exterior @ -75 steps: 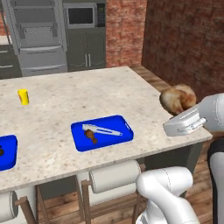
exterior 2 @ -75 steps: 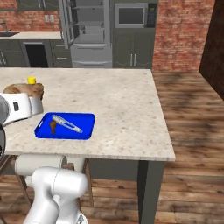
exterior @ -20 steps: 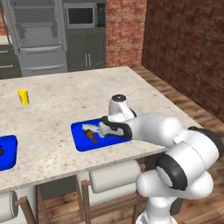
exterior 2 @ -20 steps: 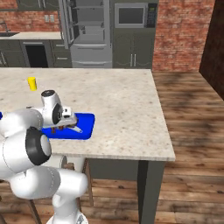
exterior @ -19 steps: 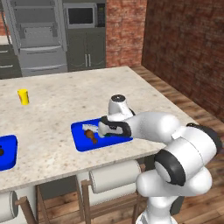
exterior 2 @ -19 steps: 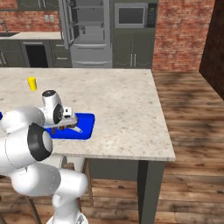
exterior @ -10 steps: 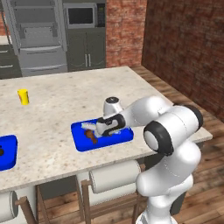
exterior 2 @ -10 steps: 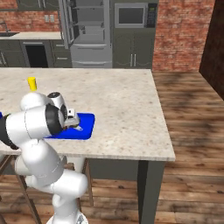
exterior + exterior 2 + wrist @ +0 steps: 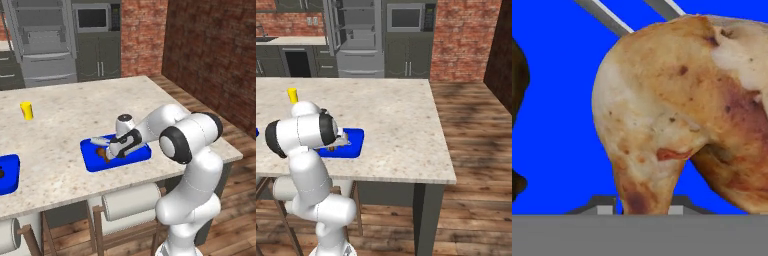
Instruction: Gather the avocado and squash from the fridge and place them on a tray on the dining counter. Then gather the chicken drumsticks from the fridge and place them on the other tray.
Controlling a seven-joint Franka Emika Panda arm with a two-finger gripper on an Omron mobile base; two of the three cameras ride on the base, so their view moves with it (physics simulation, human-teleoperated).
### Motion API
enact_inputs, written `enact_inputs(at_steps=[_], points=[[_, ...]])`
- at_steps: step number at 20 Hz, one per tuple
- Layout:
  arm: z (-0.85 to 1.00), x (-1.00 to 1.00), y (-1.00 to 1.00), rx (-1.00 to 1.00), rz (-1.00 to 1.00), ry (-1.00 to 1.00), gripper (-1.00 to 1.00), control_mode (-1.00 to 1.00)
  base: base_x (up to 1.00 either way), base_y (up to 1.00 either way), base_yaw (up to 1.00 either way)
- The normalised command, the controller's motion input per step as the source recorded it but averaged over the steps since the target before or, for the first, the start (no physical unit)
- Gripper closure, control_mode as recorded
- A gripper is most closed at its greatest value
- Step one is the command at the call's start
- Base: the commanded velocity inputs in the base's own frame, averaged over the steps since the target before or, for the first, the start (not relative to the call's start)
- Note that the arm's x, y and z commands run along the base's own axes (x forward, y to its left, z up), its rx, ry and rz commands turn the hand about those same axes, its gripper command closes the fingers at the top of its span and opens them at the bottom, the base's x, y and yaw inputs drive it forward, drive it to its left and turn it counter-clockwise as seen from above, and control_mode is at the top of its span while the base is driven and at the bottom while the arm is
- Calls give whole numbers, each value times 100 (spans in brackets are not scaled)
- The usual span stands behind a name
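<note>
One white arm reaches low over the beige speckled dining counter [image 9: 60,120] in the left base view, its gripper [image 9: 116,148] down in the shallow bright-blue tray [image 9: 140,152], a brown chicken drumstick [image 9: 102,151] just beside it. Right base view: arm hides most of that tray [image 9: 353,142]. Hand view: a golden-brown drumstick [image 9: 677,115] sits between the fingertips [image 9: 604,207], jaws pinched on it, blue tray floor behind.

Free room and obstacles. The claw [image 9: 116,148] sits low inside the blue tray [image 9: 142,151], crowded by a drumstick [image 9: 677,115] directly ahead and a darker piece [image 9: 101,152] beside it. The counter [image 9: 65,125] lies open around the tray; a yellow cup [image 9: 26,110] stands well apart, and a second tray [image 9: 11,172] sits at the left edge.
</note>
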Motion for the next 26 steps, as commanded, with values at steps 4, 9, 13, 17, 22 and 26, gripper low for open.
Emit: enact_inputs(at_steps=[4,9,13,17,22,26], points=[[14,-15,0,0,-3,0,-100,-100,0,0,0],[44,-22,1,0,-9,1,-100,-100,0,0,0],[65,-30,0,4,-11,3,-100,-100,0,0,0],[73,-48,-4,8,-12,1,-100,-100,0,0,0],[70,-80,-20,8,-9,0,-100,-100,0,0,0],[51,-100,-32,5,-4,-3,-100,-100,0,0,0]])
